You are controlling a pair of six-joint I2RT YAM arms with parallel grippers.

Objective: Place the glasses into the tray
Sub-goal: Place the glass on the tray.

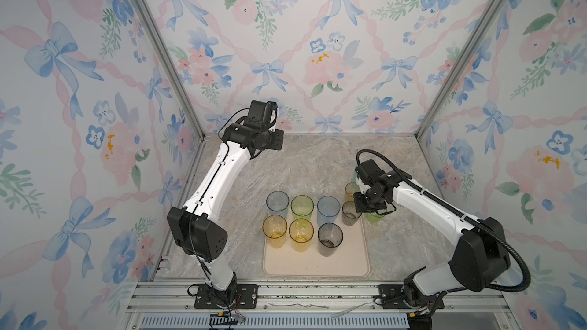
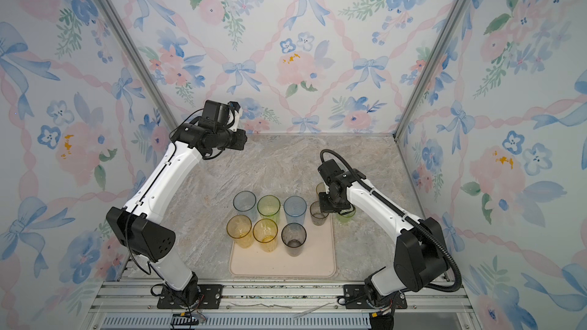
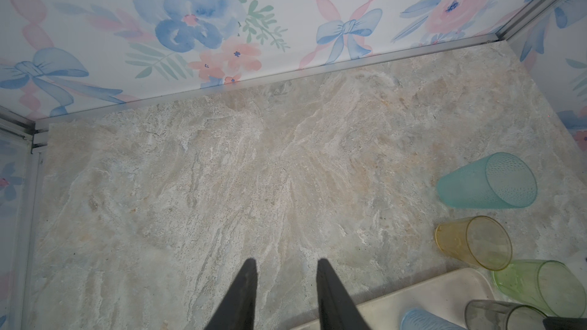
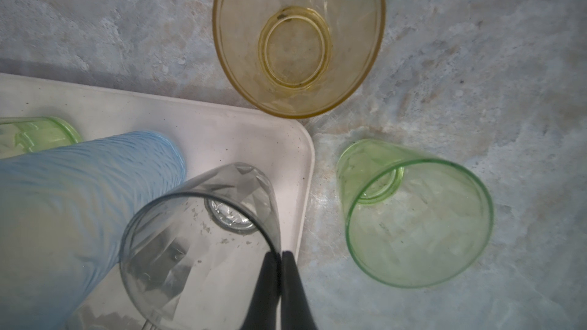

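The cream tray (image 1: 317, 265) lies at the front middle of the table. Several tall glasses stand on it in two rows, among them a blue one (image 1: 328, 209) and a smoky grey one (image 1: 330, 238). A short smoky grey glass (image 4: 197, 249) stands at the tray's far right corner, and my right gripper (image 4: 281, 253) is shut on its rim. Off the tray beside it stand a short amber glass (image 4: 298, 39) and a short green glass (image 4: 416, 217). A teal glass (image 3: 486, 182) stands farther back. My left gripper (image 3: 287, 261) hangs open over bare table at the back left, holding nothing.
Floral walls with metal posts close in the marble table (image 1: 317, 166) on three sides. The aluminium rail (image 1: 317, 293) carrying both arm bases runs along the front edge. The nearest third of the tray holds no glasses.
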